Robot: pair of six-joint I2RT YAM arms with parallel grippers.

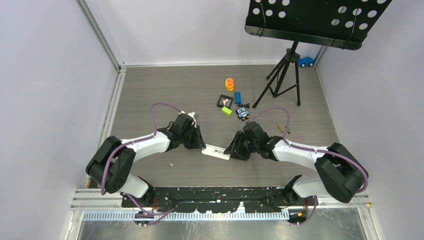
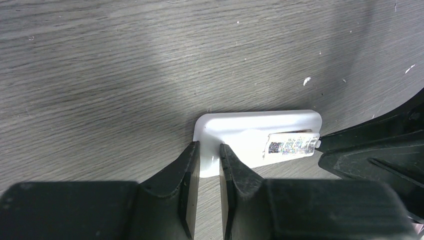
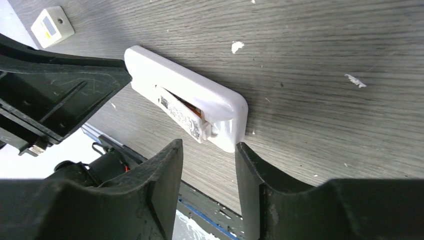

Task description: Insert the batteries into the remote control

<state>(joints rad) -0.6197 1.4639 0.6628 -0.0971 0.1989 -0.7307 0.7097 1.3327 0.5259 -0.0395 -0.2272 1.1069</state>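
Between the two arms, near the front of the table (image 1: 165,90), the remote control (image 1: 216,151) lies with its plain white back showing. The left pincer (image 2: 210,152) is clenched narrow on one end of it: its two black fingers (image 2: 185,170) stand close together, with the remote's corner caught in the slim gap. The right pincer (image 3: 207,150) is released, its jaws spread wide and holding nothing. They hang just off the remote's opposite end, one fingertip almost at the white corner, though whether it touches is too close to call. Over the remote's battery recess (image 3: 192,107) the white cover with a printed label sits tilted, a glimpse of orange behind it; whether it is fully closed I cannot tell. Two tiny loose batteries (image 1: 280,128), one brass-coloured, lie on the table beside the right arm, well apart from the remote. Farther back a small black tray (image 1: 225,101) holds a pale piece, with a few coloured toys (image 1: 229,84) around it
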